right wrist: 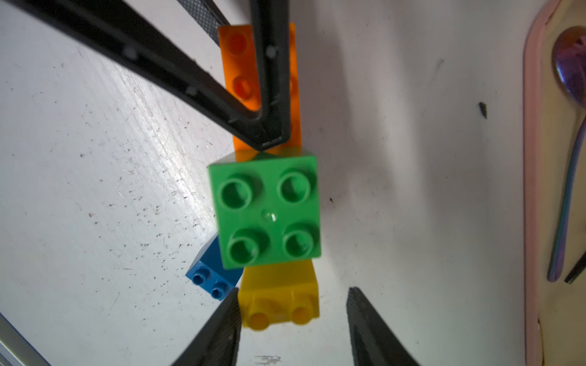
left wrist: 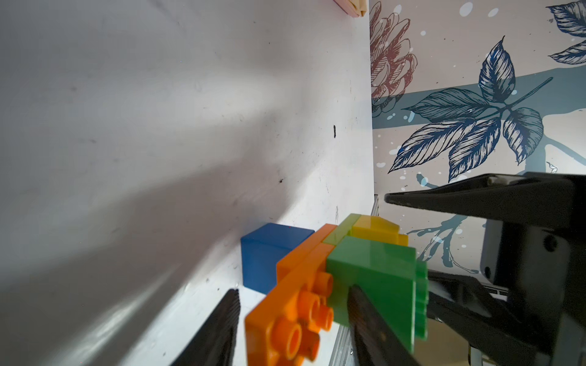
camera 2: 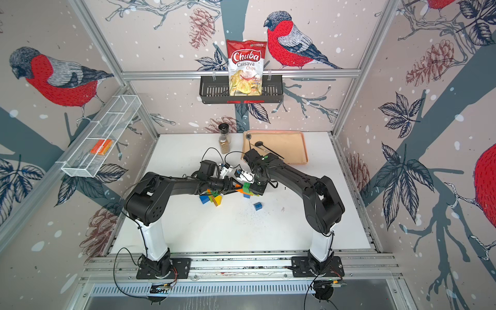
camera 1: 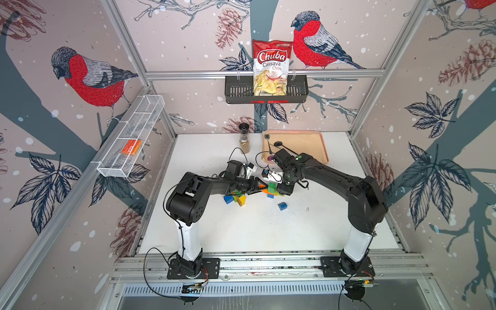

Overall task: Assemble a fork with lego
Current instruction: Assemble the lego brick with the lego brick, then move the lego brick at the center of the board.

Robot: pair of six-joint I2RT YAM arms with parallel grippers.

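Walls (camera 1: 188, 40): pale pinkish grey flecked white, printed with red-breasted grey birds, brown pine cones, dark blue leaves.
Table (camera 1: 255, 230): white, peppered with dark specks.
Bricks: green brick (right wrist: 266, 209), orange brick (left wrist: 291, 304), yellow brick (right wrist: 279, 298), lime green brick (left wrist: 341, 228), blue brick (left wrist: 269, 253).
Tray (camera 1: 308, 145), far right: peach, pink rim.
Spoon (right wrist: 572, 63): iridescent purple and blue.
Chips bag (camera 1: 271, 67), far: red and white, yellow-green chips pictured.
Far basket (camera 1: 236, 91): black, slotted.
Wire basket (camera 1: 134, 118), left: white mesh; block (camera 1: 131, 147) inside, orange.
Arms (camera 1: 335, 174): black, white lower segments.

Glossy plastic, scuffed tabletop
We see smooth, shiny plastic on the green brick (right wrist: 266, 209) and orange brick (left wrist: 285, 304); the tabletop (right wrist: 95, 158) looks scratched and speckled; the spoon (right wrist: 570, 63) gleams metallic.
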